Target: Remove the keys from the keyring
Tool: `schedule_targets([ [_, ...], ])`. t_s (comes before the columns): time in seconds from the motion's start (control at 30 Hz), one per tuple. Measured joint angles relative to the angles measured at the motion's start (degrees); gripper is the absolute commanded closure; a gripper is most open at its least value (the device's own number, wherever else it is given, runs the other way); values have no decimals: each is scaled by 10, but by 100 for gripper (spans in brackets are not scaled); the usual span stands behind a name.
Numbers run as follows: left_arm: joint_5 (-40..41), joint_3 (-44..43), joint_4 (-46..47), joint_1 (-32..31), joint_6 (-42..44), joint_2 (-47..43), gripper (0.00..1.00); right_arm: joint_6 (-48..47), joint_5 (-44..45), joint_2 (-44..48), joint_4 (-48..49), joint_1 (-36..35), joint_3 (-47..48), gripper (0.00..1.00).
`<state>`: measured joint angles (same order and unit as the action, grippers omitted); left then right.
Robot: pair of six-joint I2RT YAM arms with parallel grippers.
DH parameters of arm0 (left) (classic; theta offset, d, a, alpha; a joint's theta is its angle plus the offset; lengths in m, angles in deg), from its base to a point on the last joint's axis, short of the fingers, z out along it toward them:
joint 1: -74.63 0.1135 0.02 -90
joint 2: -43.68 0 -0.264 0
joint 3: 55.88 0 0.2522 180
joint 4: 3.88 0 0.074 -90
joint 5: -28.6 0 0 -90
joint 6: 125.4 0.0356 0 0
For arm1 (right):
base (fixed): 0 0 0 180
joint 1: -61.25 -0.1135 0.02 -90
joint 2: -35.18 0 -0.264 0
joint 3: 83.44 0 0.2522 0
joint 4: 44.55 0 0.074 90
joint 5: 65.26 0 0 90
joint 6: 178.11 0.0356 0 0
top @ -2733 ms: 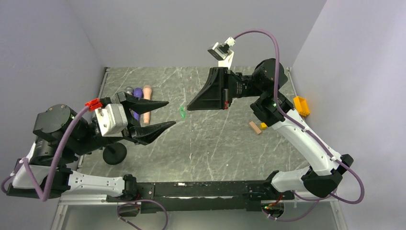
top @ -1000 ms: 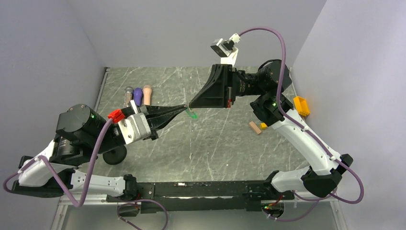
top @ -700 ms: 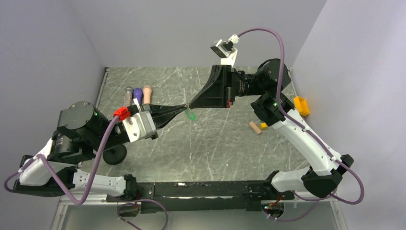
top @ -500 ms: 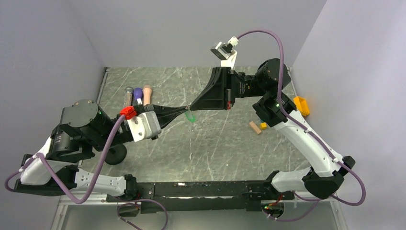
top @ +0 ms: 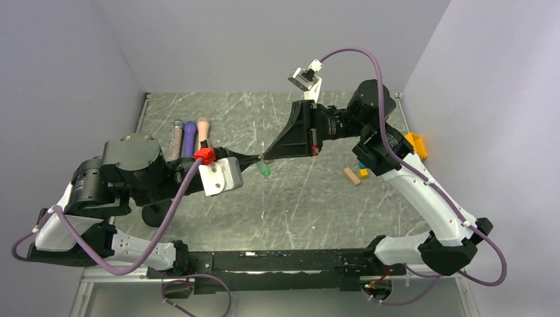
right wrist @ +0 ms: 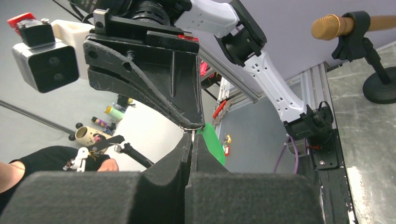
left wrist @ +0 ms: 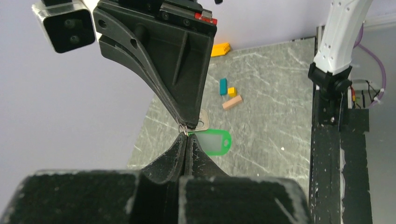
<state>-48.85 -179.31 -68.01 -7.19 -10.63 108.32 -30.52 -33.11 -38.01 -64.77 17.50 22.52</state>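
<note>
Robot lab cell: plain grey walls (top: 264,39) box a marbled tabletop (top: 297,198); aluminium extrusion frame (right wrist: 314,88), purple cabling (top: 376,66).

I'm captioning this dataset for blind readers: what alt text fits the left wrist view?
Two shut black grippers meet tip to tip above a marbled table, the left gripper from below and the right gripper from above, pinching a small keyring; a green key tag hangs just beside it.

No readable text, label or number anywhere in view
</note>
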Motion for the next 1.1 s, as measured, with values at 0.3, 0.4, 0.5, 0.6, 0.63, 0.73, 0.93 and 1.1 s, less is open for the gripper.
schedule_targets([
  [0.3, 20, -33, -63, -12, -6, 29, 100, -24, -4, 1, -59, 2, 0, 100],
  [0.4, 19, -48, -86, -13, -11, 40, 100, -31, -7, 1, -78, 2, 2, 100],
  [0.5, 18, -71, -112, -14, -20, 58, 100, -41, -8, 1, -103, 3, 8, 100],
  [0.6, 16, -87, -131, -15, -26, 71, 100, -56, -7, 1, -134, 3, 18, 100],
  [0.63, 16, -89, -135, -15, -29, 73, 100, -63, -7, 0, -146, 3, 21, 100],
  [0.73, 10, -96, -149, -15, -36, 82, 100, -81, -7, -2, -181, 3, 32, 100],
  [0.93, 8, -152, -211, -15, -56, 127, 100, -117, 1, -5, -252, 3, 52, 100],
  [1.1, 7, -163, -238, -15, -71, 140, 100, -142, 14, -10, -304, -4, 64, 100],
])
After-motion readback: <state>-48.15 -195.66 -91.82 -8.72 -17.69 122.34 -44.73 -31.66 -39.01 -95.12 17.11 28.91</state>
